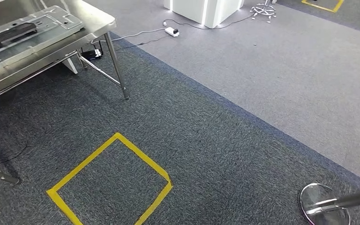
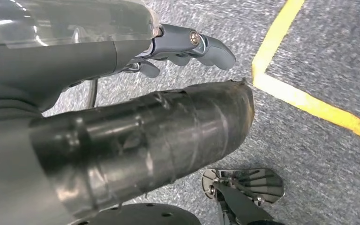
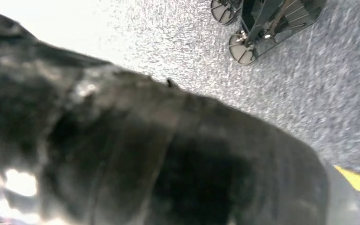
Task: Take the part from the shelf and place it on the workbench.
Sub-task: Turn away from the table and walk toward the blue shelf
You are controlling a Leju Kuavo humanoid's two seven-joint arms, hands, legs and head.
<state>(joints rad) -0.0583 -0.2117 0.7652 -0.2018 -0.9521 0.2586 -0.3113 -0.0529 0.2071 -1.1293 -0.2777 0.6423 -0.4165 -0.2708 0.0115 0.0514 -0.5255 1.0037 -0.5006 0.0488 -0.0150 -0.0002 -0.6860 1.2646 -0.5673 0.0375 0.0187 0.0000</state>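
In the head view, a steel desk [image 1: 93, 21] is standing at the far left, carrying a flat metal part [image 1: 26, 30] cut off by the frame edge. A yellow tape square [image 1: 115, 180] is lying on the dark carpet [image 1: 206, 140].

In the left wrist view, the left hand [image 2: 187, 47] is hanging over the carpet, fingers open and holding nothing; a dark cylinder is blocking much of the view.

In the right wrist view, a blurred dark mass is covering the right hand, so I cannot tell its state.
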